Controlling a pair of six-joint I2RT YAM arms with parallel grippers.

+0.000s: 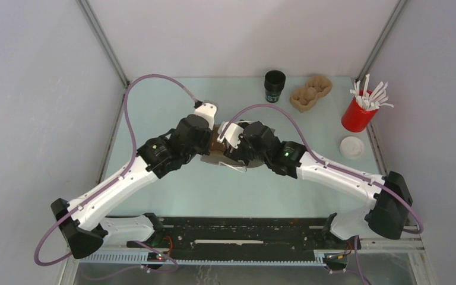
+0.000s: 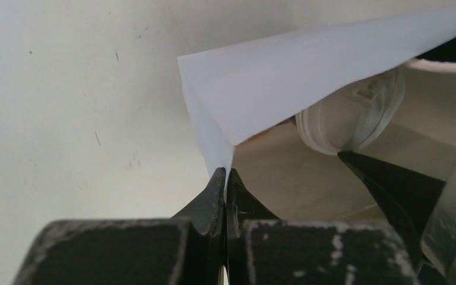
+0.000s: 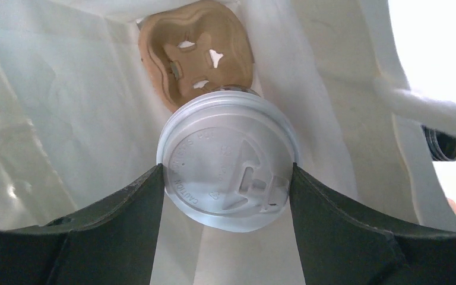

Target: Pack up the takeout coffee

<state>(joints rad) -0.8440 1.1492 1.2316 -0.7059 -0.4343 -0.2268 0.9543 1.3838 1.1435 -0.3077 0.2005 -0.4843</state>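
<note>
The takeout coffee (image 3: 228, 160), seen from above as its white domed lid, sits between my right gripper's (image 3: 227, 172) fingers, which touch both sides of the lid. It hangs inside a white paper bag (image 3: 47, 119), above a brown cup carrier (image 3: 196, 50) at the bag's bottom. My left gripper (image 2: 225, 175) is shut on the bag's edge (image 2: 297, 77) and holds it open. The lid also shows in the left wrist view (image 2: 350, 119). In the top view both grippers meet at mid-table, left (image 1: 205, 139) and right (image 1: 230, 145), and hide most of the bag (image 1: 217, 155).
A lidless black cup (image 1: 275, 86) and a brown carrier (image 1: 310, 93) stand at the back of the table. A red cup of white sticks (image 1: 359, 113) and a loose white lid (image 1: 352, 146) are at the right edge. The bag's white handle (image 3: 427, 107) crosses the right wrist view.
</note>
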